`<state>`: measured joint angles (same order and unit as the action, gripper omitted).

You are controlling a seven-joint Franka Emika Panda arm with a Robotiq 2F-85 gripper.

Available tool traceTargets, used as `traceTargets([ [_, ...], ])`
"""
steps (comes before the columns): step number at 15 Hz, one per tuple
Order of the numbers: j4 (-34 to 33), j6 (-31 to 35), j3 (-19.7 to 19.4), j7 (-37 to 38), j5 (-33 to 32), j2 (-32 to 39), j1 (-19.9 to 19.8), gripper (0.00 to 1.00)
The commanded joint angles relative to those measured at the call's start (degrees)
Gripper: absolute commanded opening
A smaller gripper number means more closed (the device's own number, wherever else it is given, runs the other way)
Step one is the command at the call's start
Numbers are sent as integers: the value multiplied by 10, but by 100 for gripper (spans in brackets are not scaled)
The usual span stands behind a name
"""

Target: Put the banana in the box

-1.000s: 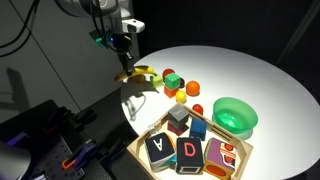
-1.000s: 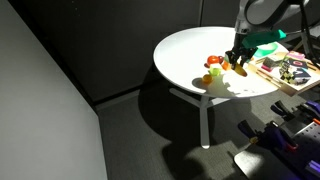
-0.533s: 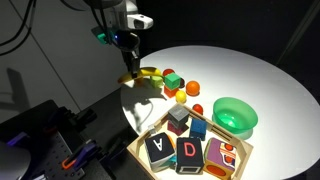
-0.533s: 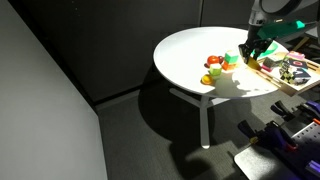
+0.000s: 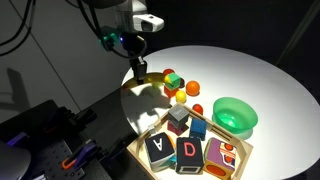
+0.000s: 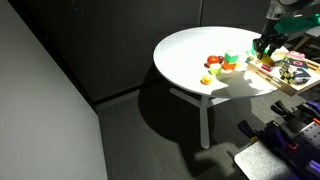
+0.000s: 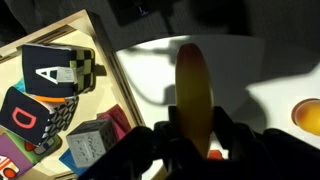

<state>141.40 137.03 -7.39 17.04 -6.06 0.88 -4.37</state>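
Observation:
My gripper [image 7: 195, 128] is shut on the banana [image 7: 193, 85], a small yellow curved toy that stands up between the fingers in the wrist view. In both exterior views the gripper [image 5: 137, 66] [image 6: 263, 48] hangs above the white round table, near the toy fruits. The box [image 7: 98, 42] is a shallow light-wood tray to the left of the banana in the wrist view, apart from it. It also shows at the table's near edge in an exterior view [image 5: 141, 155] and at the right in an exterior view [image 6: 268, 72].
Several letter blocks [image 5: 160, 148] fill the box. A round green bowl [image 5: 236, 115] stands next to it. Toy fruits [image 5: 172, 80] and an orange piece [image 5: 192, 89] lie close to the gripper. The table edge [image 5: 125, 105] is near.
The gripper has risen off the table with the banana in it and has moved sideways, toward the box side.

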Motion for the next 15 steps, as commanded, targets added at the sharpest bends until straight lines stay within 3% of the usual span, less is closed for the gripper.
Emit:
traceTargets([
  [1, 24, 9, -13, -26, 4, -38, -26, 14],
  [10, 27, 13, -37, -76, 47, -47, -62, 14],
  [11, 17, 6, -33, -55, 31, -31, -60, 39],
  [15, 17, 7, -34, -60, 37, -31, -61, 39],
])
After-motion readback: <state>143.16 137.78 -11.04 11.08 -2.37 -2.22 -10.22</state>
